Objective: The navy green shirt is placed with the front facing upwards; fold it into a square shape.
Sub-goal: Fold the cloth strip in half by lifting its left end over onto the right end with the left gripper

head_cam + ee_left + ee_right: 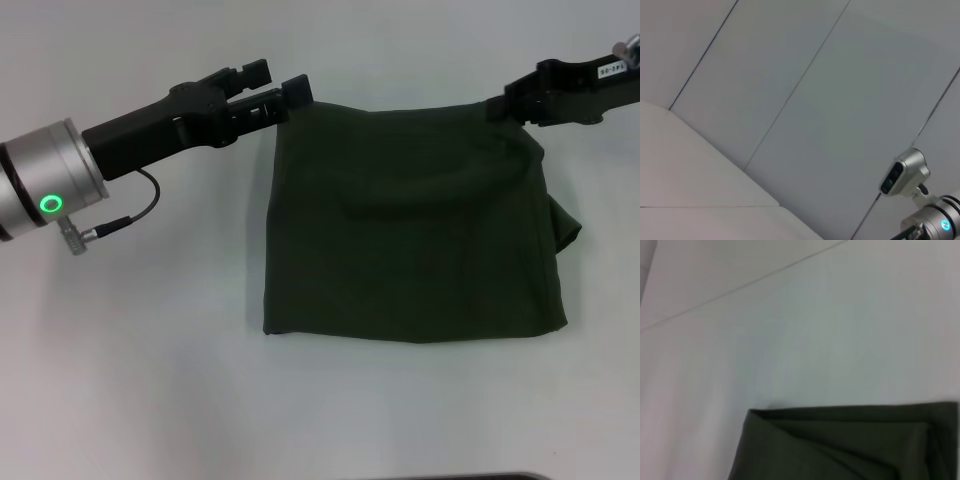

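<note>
The navy green shirt lies folded into a rough rectangle on the white table. Its lettering and neck label are hidden. My left gripper is open above the shirt's far left corner. My right gripper is closing on the far right corner. The far edge runs between them and sags a little in the middle. A bulge of cloth sticks out on the right side. The right wrist view shows a folded part of the shirt on the table. The left wrist view shows no shirt.
White table surface surrounds the shirt on the left, front and right. The left wrist view shows pale panels with seams and part of the other arm's wrist. A dark edge shows at the table's front.
</note>
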